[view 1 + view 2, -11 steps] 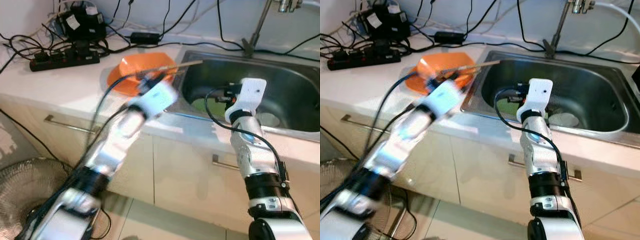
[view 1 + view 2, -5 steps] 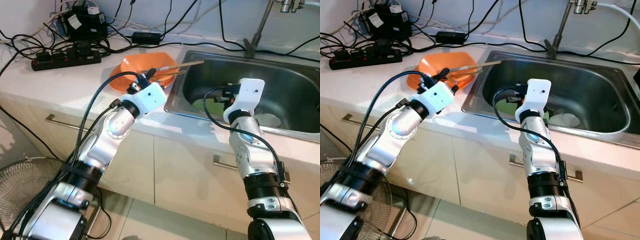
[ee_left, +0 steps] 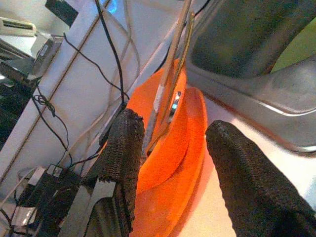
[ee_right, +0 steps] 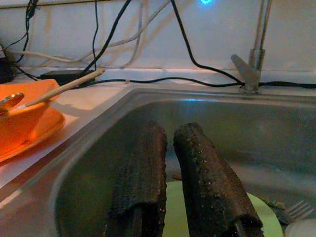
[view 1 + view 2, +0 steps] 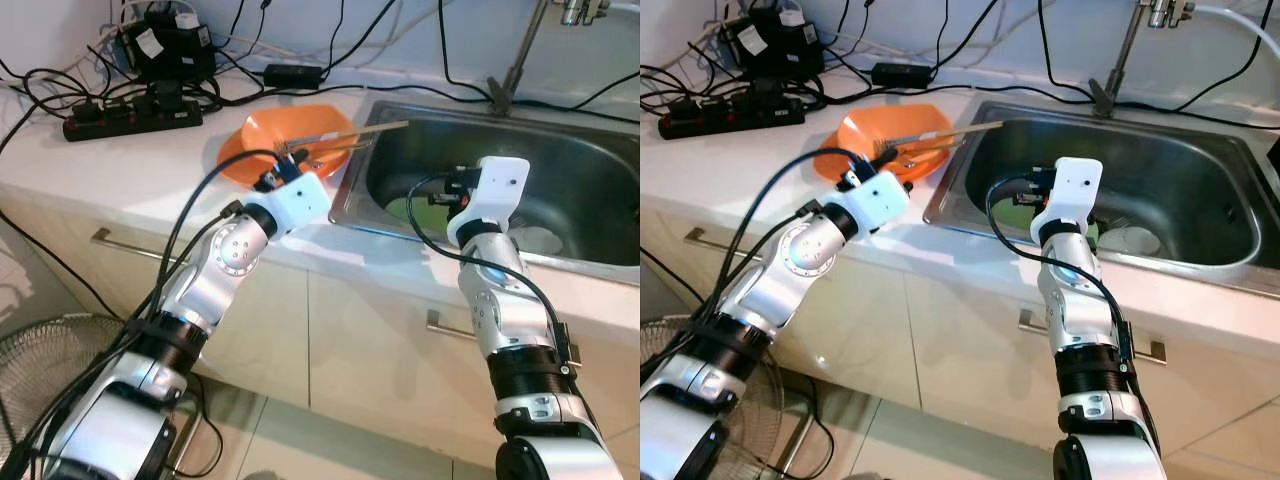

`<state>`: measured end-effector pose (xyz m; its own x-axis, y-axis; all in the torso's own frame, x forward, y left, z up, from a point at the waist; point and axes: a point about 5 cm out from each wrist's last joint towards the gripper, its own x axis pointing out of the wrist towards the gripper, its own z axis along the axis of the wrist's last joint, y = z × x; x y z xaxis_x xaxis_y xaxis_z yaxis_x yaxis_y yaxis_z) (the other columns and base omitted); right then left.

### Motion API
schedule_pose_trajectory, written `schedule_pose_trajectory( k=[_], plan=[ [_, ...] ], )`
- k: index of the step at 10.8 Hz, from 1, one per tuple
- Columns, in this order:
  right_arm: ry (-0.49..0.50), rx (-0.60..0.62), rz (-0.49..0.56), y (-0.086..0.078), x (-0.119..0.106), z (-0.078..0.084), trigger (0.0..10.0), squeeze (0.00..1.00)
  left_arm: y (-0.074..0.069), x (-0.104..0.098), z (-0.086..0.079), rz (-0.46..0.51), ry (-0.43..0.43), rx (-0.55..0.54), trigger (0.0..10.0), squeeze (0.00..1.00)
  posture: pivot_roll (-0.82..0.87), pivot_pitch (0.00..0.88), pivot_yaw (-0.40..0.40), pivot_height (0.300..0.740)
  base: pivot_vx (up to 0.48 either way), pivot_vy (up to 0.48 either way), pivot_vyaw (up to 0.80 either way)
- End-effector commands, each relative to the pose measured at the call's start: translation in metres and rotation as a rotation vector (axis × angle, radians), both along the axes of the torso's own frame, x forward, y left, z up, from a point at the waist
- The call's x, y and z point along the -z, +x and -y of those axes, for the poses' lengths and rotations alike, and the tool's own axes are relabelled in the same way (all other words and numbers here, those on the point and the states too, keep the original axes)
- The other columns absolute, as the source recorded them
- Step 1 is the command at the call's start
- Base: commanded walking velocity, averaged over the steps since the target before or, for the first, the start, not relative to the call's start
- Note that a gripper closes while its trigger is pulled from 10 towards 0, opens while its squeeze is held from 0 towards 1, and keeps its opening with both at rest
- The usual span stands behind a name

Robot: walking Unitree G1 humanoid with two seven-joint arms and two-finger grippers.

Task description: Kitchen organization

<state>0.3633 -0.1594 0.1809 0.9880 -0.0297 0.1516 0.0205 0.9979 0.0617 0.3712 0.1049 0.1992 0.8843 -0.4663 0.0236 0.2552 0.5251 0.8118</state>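
Orange is the colour of the bowl (image 5: 285,152) that sits on the white counter (image 5: 130,175), just beside the metal sink (image 5: 590,190). Under the bowl is one orange plate (image 3: 185,163) of the same colour. Two long things lie across the bowl: one fork with a pale wooden handle (image 5: 372,128) that reaches out over the sink's edge, and one shiny spoon (image 3: 174,106) next to it. The left gripper (image 3: 173,148) is at the near side of the bowl, and its two black fingers (image 3: 126,148) are spread apart with the bowl and plate between them, holding nothing. The right gripper (image 4: 170,163) hangs over the sink, pointing in, and its two black fingers (image 4: 143,168) are almost together with just a thin gap, with nothing in them. Down in the sink there is one green plate (image 4: 173,202), one white dish (image 5: 540,240) and one fork (image 4: 296,210). One tap (image 5: 515,60) stands at the back of the sink. At the far left of the counter lies one black power strip (image 5: 130,115) with lots of black cables (image 5: 300,60) running along the wall. One round fan (image 5: 60,370) stands on the floor by the cupboard.
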Motion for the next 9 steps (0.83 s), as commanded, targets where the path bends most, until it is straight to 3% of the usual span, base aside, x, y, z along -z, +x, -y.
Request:
schedule_pose_trajectory(
  k=[1,9],
  plan=[
    [0.007,0.000,0.018,0.000,-0.005,0.001,10.0,0.00,0.002,-0.008,0.003,0.032,0.020,0.016,10.0,0.00,0.21,0.039,0.001,0.740,0.000,0.000,0.00],
    [0.013,0.010,0.013,-0.009,-0.001,0.001,10.0,0.00,0.020,-0.007,0.019,0.044,0.042,0.021,10.0,0.00,0.18,0.067,0.017,0.740,0.000,0.000,0.00]
  ],
)
